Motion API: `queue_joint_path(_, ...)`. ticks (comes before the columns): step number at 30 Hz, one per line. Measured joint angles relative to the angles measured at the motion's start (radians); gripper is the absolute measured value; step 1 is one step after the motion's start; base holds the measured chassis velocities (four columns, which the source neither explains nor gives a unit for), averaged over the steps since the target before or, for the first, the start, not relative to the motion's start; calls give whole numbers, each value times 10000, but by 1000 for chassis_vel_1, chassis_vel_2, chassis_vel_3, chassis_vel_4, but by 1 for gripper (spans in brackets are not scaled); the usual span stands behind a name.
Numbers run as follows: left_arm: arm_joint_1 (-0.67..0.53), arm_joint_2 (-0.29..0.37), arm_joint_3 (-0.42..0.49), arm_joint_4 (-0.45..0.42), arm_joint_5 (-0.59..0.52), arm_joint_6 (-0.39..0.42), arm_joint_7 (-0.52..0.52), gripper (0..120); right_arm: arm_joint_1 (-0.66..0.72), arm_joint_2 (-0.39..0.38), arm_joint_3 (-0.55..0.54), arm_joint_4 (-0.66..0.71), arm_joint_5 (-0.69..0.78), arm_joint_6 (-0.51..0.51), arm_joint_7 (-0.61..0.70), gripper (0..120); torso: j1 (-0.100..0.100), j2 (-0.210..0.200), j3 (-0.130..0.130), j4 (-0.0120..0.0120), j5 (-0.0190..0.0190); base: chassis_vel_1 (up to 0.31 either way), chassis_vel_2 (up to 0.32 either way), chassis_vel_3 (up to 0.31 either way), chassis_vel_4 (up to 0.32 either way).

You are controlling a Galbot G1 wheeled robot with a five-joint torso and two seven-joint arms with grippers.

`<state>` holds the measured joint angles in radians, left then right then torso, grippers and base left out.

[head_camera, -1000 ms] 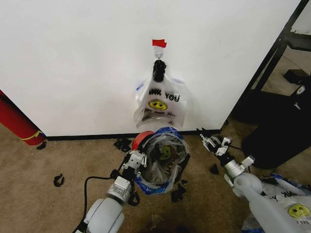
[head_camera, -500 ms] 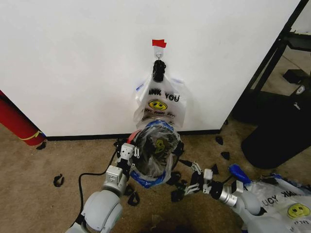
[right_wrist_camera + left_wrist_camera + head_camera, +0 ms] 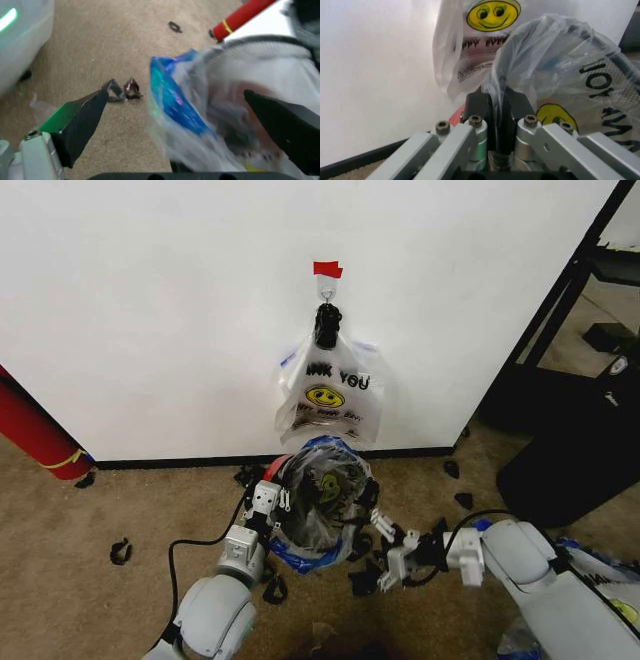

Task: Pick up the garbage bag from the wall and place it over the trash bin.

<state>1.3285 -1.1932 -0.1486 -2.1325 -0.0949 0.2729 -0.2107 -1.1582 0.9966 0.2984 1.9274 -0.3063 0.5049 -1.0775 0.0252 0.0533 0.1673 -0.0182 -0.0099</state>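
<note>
A plain white wall [image 3: 150, 300] with a black baseboard fills the upper part of the head view, above tan carpet littered with small dark scraps. High in the centre, a hook under red tape [image 3: 327, 269] holds a spare smiley bag [image 3: 330, 392] flat against the wall. Just below it, at lower centre, the garbage bag [image 3: 325, 500] is draped over the trash bin [image 3: 283, 467], whose red rim peeks out at the bag's upper left. The left gripper [image 3: 266, 502] sits at the bag's left edge, its fingers [image 3: 479, 108] pinched shut on a fold of plastic, probably pinning that side in place. The right gripper [image 3: 390, 548] hovers at the bag's lower right, jaws spread wide and empty, seemingly lined up to take the blue-trimmed edge [image 3: 172, 97].
</note>
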Motion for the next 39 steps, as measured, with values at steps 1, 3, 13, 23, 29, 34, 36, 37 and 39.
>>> queue_joint_path(1,20,-13,6,-8,27,-6,3,4,-15,147,-100,18,-517,209,205,100,0,0,0,1,0,0,0,0,0)
queue_joint_path(3,51,-23,9,-63,55,-7,7,4,-58,391,-215,32,-1422,606,628,100,0,0,0,2,-1,0,0,0,0)
queue_joint_path(13,127,-60,68,-343,142,-13,29,4,-175,913,-265,-30,-3596,1533,1821,91,0,0,0,1,-2,0,0,0,0)
queue_joint_path(23,172,-69,46,-360,243,-10,41,4,-427,935,-232,-68,-3621,1652,1856,53,0,0,0,1,-2,0,0,0,0)
queue_joint_path(29,207,-88,25,-343,355,-16,43,4,-548,888,-146,-55,-3483,1749,1837,33,0,0,0,1,-2,0,0,0,0)
queue_joint_path(34,240,-101,12,-340,380,-29,47,4,-636,844,17,-10,-3334,1832,1850,16,0,0,0,1,-1,0,0,0,0)
queue_joint_path(36,249,-106,11,-340,388,-33,50,4,-668,834,96,25,-3278,1862,1878,8,0,0,0,1,-2,0,0,0,0)
queue_joint_path(37,250,-108,9,-340,389,-35,50,4,-695,824,132,42,-3262,1870,1900,3,0,0,0,1,-1,0,0,0,0)
queue_joint_path(39,250,-115,6,-345,390,-36,52,4,-745,805,175,50,-3248,1877,1946,0,0,0,0,0,-2,0,0,0,0)
